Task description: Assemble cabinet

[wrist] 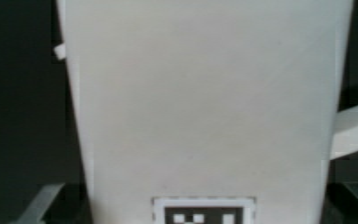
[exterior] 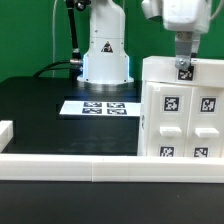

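The cabinet [exterior: 180, 105] stands upright on the black table [exterior: 40, 105], at the exterior view's right, just behind the low white rail [exterior: 70, 168], a big white box with marker tags across its front face. It reads as moulded plastic: stiff, hollow, probably light for its bulk, and smooth enough that I judge it slippery under metal fingers. It won't crush, but a tall light box like this could tip or skate if I push it off-centre. My gripper [exterior: 184, 66] is right at its top edge, over the small tag there, and the fingers are closed on the cabinet's top piece. My wrist view bears this out: a broad pale panel [wrist: 194, 100] fills almost the whole picture, a tag peeking at one end, dark gaps either side, fingertips showing at the bottom corners. So, grip state: holding. Where to hold? I'd say a thin wall or top rim, squarely, near the middle, since the full body looks far too wide for my jaws. Further out, the marker board [exterior: 104, 106] lies flat mid-table, right beside the cabinet, in front of my white base [exterior: 105, 60].
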Controlling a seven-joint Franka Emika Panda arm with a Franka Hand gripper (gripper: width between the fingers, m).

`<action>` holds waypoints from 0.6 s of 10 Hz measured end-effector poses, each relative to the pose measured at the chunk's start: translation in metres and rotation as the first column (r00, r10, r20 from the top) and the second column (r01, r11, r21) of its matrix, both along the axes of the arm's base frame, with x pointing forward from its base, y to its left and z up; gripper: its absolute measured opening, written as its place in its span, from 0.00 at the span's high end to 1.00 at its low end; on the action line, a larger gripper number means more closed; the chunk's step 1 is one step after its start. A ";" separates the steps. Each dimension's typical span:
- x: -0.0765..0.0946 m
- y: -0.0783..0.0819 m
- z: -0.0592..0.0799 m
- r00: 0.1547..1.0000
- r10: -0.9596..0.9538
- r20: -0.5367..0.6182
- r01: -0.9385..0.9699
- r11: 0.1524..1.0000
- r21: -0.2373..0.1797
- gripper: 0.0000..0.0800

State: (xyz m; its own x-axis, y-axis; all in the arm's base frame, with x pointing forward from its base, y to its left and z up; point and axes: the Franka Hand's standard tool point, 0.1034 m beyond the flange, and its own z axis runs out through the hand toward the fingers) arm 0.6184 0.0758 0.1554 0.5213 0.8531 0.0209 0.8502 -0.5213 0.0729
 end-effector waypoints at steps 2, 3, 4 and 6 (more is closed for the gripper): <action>0.000 0.000 0.000 0.984 -0.177 0.002 0.177 0.984 0.014 0.31; 0.000 0.001 0.000 0.966 -0.258 0.002 0.258 0.966 0.022 0.31; -0.004 0.001 -0.002 0.915 -0.403 -0.001 0.402 0.915 0.035 0.31; -0.005 0.002 -0.002 0.763 -0.647 -0.008 0.646 0.761 0.061 0.31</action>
State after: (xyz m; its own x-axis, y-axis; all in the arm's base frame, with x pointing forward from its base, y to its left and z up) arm 0.6137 0.0778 0.1532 0.9479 0.3112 0.0683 0.3095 -0.9503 0.0340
